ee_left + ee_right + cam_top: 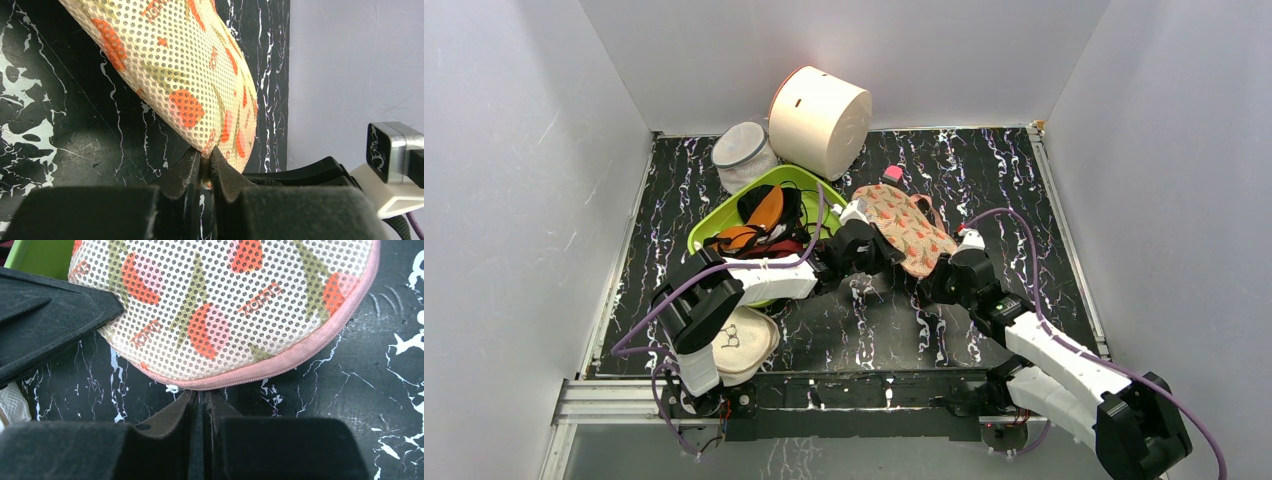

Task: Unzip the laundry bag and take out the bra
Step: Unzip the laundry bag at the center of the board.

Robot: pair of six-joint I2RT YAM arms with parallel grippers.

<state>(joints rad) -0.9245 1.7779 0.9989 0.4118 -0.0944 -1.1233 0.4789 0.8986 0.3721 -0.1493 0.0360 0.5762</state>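
Note:
The laundry bag [909, 228], a peach mesh pouch with red-orange and green motifs and a pink zipper edge, lies on the black marbled table mid-right. My left gripper [879, 248] is shut on the bag's left near edge; in the left wrist view its jaws [206, 156] pinch a fold of the bag's fabric [190, 75]. My right gripper [932, 272] is shut at the bag's near rim; in the right wrist view its jaws [202, 395] close against the bag's pink zipper edge [280, 365]. The black bra is hidden.
A green basket [796, 176] holding orange and dark garments stands left of the bag. A white mesh cylinder [744, 150] and a large cream drum [819, 120] stand at the back. A round cream pouch with a glasses drawing [742, 340] lies near the left arm's base.

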